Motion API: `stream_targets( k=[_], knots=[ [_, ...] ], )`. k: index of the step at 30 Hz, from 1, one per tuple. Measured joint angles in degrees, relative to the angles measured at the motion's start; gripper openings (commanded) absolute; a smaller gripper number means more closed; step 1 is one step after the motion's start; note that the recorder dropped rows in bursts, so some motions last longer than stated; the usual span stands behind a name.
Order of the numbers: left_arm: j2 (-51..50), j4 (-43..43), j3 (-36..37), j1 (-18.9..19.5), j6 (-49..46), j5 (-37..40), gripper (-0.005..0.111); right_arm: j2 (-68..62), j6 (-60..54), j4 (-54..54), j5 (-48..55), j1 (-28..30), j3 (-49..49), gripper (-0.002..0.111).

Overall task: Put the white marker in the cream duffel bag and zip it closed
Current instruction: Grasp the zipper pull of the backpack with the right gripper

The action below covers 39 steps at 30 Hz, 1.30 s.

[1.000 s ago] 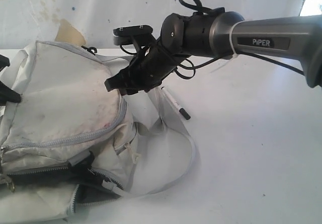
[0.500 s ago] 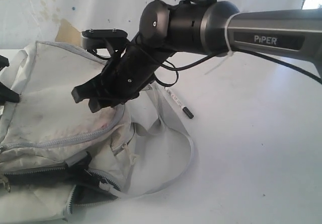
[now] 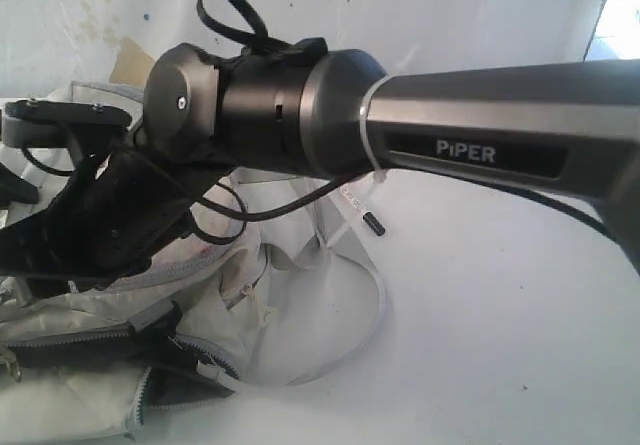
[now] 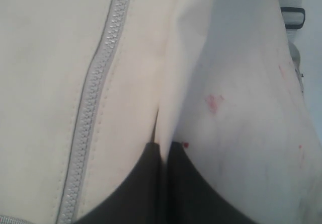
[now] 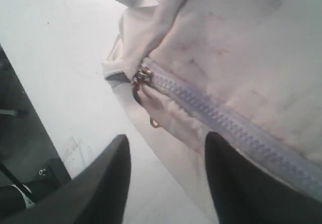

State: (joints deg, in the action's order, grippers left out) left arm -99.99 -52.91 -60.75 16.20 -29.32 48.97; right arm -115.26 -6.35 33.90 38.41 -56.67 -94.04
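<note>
Right gripper (image 5: 168,183): jaws apart, empty, over the cream duffel bag (image 3: 70,415), at its zipper (image 5: 221,116)
Left gripper (image 4: 163,183): closed, pinching a bag fold
White marker (image 3: 372,222): on table (image 3: 500,345) beside bag

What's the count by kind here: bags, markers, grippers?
cream duffel bag: 1
white marker: 1
grippers: 2, the left gripper and the right gripper
Total: 4

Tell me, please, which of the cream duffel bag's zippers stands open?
The lower zipper at the bottom of the exterior view: its sides gape over dark lining, while the curved upper zipper is shut where it shows.
</note>
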Motion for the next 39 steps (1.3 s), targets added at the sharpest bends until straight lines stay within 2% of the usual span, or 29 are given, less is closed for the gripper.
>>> stream_targets(
  k=[2,11,21,26,28,30,36,39],
  knots=[
    [0.0,0.0,0.0,0.0,0.0,0.0,0.0,-0.48,0.71,0.18,-1.94,-1.49,0.0,0.052],
    [0.0,0.0,0.0,0.0,0.0,-0.23,0.0,-3.38,0.82,0.94,-7.87,-6.29,0.0,0.052],
    [0.0,0.0,0.0,0.0,0.0,-0.23,0.0,-7.84,0.11,2.08,-10.93,-7.48,0.0,0.052],
    [0.0,0.0,0.0,0.0,0.0,-0.57,0.0,-9.14,-0.51,2.35,-17.14,-7.91,0.0,0.052],
    [0.0,0.0,0.0,0.0,0.0,-0.83,0.0,-9.69,-0.51,2.48,-19.51,-8.06,0.0,0.05],
    [0.0,0.0,0.0,0.0,0.0,-1.06,0.0,-10.21,-1.07,2.83,-20.89,-8.05,0.0,0.045],
    [0.0,0.0,0.0,0.12,0.0,-1.29,0.0,-10.89,-4.6,2.72,-23.72,-8.05,0.0,0.044],
    [0.0,0.0,0.0,0.12,0.0,-1.29,0.0,-11.36,-4.77,2.72,-24.42,-8.17,0.0,0.04]
  ],
)
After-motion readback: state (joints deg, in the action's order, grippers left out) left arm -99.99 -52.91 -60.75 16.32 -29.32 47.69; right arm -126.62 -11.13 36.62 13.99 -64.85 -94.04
